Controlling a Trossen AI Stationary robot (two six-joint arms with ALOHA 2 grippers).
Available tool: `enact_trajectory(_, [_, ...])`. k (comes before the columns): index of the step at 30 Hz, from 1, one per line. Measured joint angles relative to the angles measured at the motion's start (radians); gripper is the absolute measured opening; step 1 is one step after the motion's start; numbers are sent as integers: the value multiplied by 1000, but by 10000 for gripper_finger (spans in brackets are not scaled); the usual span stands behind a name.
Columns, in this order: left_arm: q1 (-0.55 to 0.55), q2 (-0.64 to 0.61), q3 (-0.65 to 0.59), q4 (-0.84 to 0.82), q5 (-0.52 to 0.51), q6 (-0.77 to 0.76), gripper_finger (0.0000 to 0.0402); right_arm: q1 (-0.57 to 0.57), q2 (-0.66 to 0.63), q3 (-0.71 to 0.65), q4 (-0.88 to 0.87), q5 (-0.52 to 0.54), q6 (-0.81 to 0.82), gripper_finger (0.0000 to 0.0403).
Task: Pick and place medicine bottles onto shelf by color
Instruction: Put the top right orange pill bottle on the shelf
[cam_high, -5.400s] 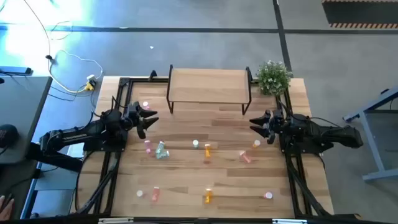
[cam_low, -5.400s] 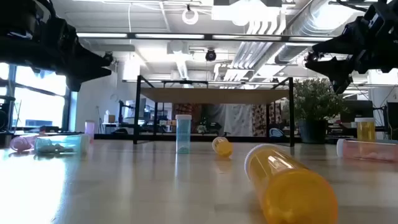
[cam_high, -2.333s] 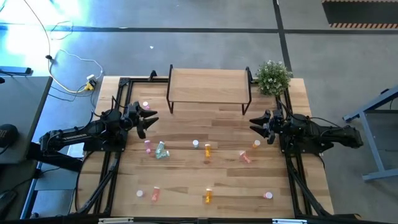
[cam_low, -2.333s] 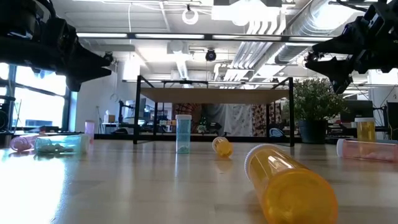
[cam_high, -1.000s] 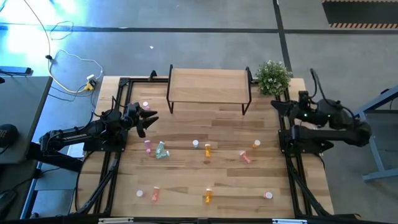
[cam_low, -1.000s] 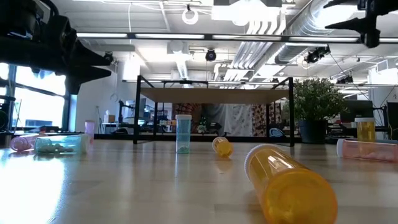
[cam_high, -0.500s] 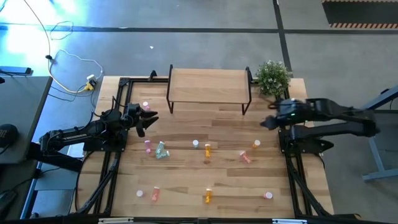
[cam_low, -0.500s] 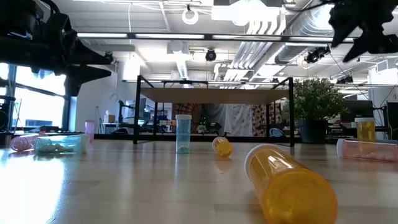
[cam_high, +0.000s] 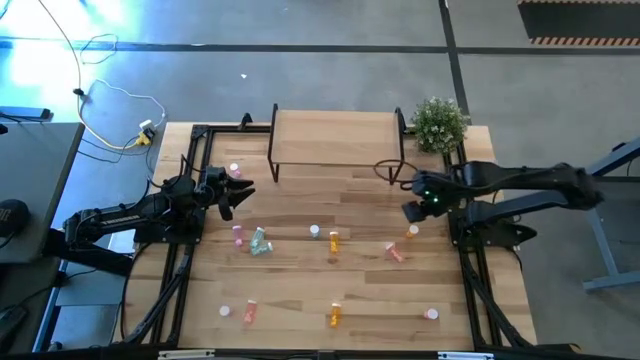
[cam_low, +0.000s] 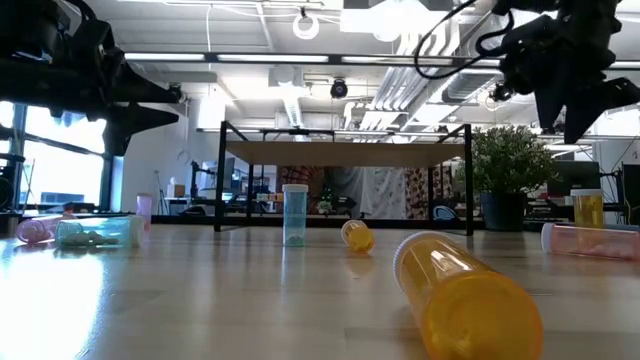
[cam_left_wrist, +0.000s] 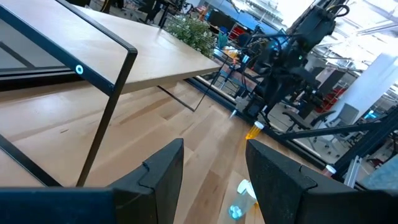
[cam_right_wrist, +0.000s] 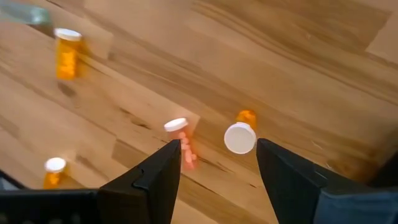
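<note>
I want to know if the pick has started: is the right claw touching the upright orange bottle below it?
Apart. The right wrist view shows the open right claw above the upright orange bottle, with bare tabletop between its fingers and the cap; neither finger meets it.

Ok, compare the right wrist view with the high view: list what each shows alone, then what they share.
Only the right wrist view: a close look at the right tool, its dark fingers apart with nothing between them, and the round white cap of the small standing orange medicine bottle.
Only the high view: the raised light wood shelf on black legs, the green potted plant, and the left tool, waiting near the table's left side.
Both: that orange bottle, the salmon-red bottle lying near it, and the wood-plank tabletop.
</note>
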Motion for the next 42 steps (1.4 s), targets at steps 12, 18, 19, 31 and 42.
enact_trajectory(12, [0,0,0,0,0,0,165,146,114,0,-3,75,181,201])
enact_trajectory(18, [0,0,0,0,-2,0,165,190,159,0,-5,130,270,201])
enact_trajectory(19, [0,0,0,0,-3,1,165,197,170,0,-6,130,284,201])
enact_trajectory(31, [0,0,0,0,-3,1,165,237,318,0,-5,146,380,201])
enact_trajectory(42, [0,0,0,0,-3,1,165,237,417,0,26,159,382,201])
